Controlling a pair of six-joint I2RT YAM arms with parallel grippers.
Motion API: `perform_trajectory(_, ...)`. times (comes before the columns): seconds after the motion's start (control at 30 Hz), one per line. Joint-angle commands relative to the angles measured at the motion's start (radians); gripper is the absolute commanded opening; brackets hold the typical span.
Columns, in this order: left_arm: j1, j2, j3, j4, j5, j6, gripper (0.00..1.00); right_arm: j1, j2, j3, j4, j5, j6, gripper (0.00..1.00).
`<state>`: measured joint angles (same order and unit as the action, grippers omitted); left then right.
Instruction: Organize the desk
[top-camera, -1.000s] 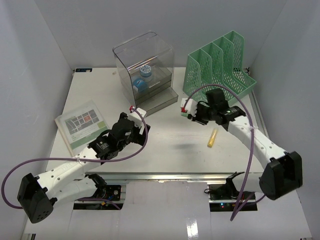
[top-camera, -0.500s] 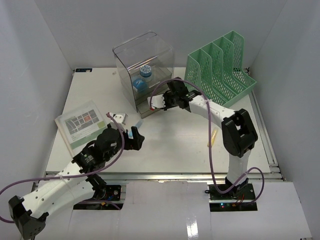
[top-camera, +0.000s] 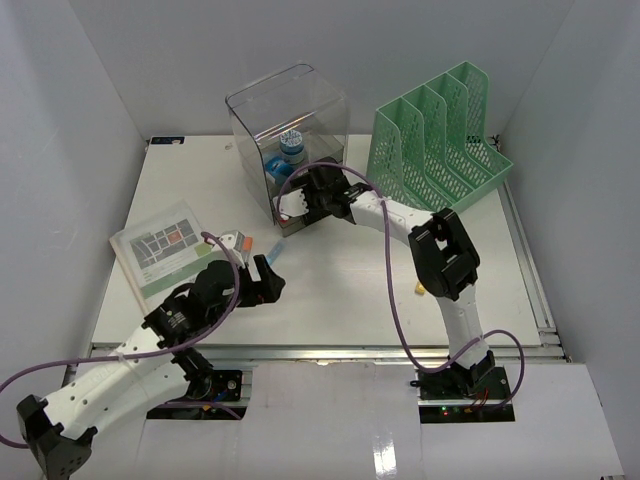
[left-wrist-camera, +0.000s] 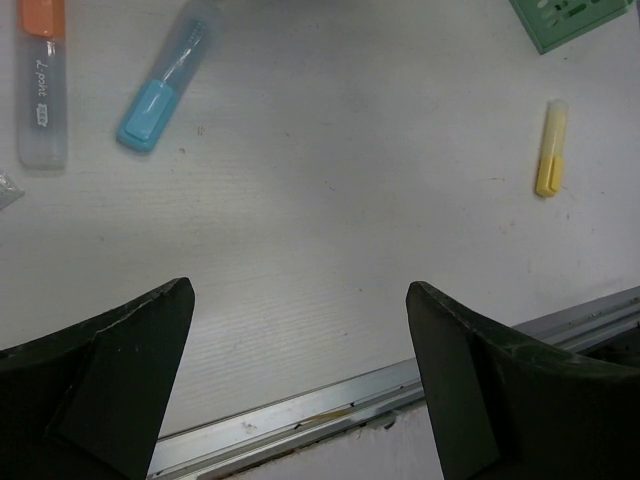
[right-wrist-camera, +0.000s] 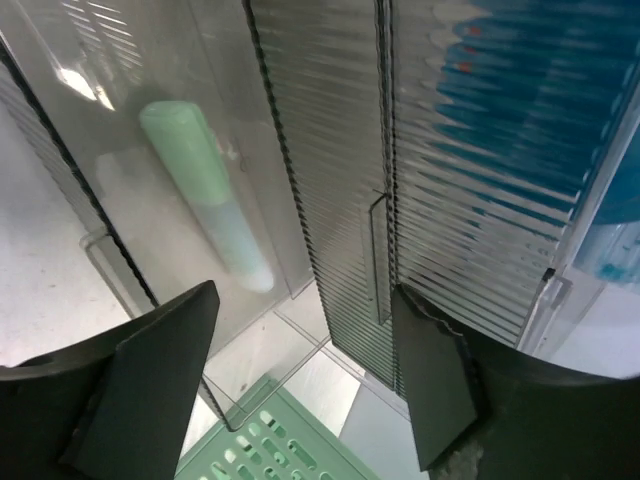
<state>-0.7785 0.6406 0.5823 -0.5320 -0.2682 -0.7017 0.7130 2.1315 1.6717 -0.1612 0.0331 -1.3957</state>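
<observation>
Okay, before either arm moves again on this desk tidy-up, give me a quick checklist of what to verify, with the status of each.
1. Left gripper open and empty: ok.
2. Right gripper open, nothing between its fingers: ok.
3. Green marker lying inside the clear drawer box, free of the right gripper: ok.
4. Blue marker and orange marker lying apart on the desk: ok.
5. Yellow marker free of the right arm: ok.
</observation>
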Motion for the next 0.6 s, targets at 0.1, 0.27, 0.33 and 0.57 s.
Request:
perform_trajectory(0.1, 0.231, 0.201, 0.033, 0.055, 0.171, 0.160, 0.98, 0.003, -0.141, -0.048, 0.002, 0.021, 0.104, 0.80)
perform_trajectory(0.27, 0.373, 0.405, 0.138, 0.093, 0.247, 0.296, 0.89, -0.076, -0.427, -0.144, -0.280, -0.335, 0.392, 0.80)
perform_trajectory(0.33, 0.396, 0.508, 0.201, 0.099, 0.242, 0.357, 0.84, -0.146, -0.555, -0.232, -0.467, -0.600, 0.447, 0.79)
perform_trajectory(0.57, 0.416, 0.859, 0.375, 0.116, 0.180, 0.481, 0.68, -0.401, -1.000, -0.689, -0.572, -1.023, 0.393, 0.79)
